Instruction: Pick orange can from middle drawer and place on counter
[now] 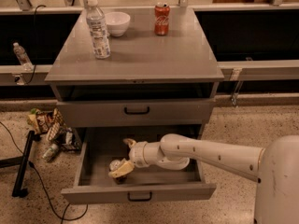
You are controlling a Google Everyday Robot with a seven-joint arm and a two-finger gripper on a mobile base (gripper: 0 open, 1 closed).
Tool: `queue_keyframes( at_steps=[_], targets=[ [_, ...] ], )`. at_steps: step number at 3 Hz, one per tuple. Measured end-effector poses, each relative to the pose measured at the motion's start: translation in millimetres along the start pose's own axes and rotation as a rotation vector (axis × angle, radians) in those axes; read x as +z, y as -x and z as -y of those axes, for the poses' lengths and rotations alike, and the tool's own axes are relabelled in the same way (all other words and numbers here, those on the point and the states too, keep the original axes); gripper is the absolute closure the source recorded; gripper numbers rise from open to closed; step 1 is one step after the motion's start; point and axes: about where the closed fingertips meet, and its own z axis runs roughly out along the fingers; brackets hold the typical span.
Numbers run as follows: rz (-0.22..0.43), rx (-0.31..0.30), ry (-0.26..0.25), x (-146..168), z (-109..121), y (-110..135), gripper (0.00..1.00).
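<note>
The middle drawer (140, 193) is pulled open at the bottom of the grey cabinet. The orange can (114, 164) stands upright in its front left part, with mostly its silver top showing. My gripper (119, 157) is down inside the drawer, reaching in from the right. Its fingers are open. The lower finger (122, 170) lies right beside the can, and the upper finger (129, 143) is well behind it. The can rests on the drawer floor. The counter (140, 55) is the cabinet's flat top above.
On the counter stand a water bottle (98, 29), a white bowl (117, 22) and a red cola can (161, 18). The upper drawer (135, 110) is closed. Snack bags and litter (51, 129) and a black stand (23, 164) lie on the floor to the left.
</note>
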Motion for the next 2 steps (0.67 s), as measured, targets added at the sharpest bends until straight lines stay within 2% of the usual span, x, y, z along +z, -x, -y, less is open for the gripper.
queue_keyframes(
  at_steps=[2],
  targets=[
    [-0.03, -0.001, -0.019, 15, -5, -30, 0.14]
  ],
)
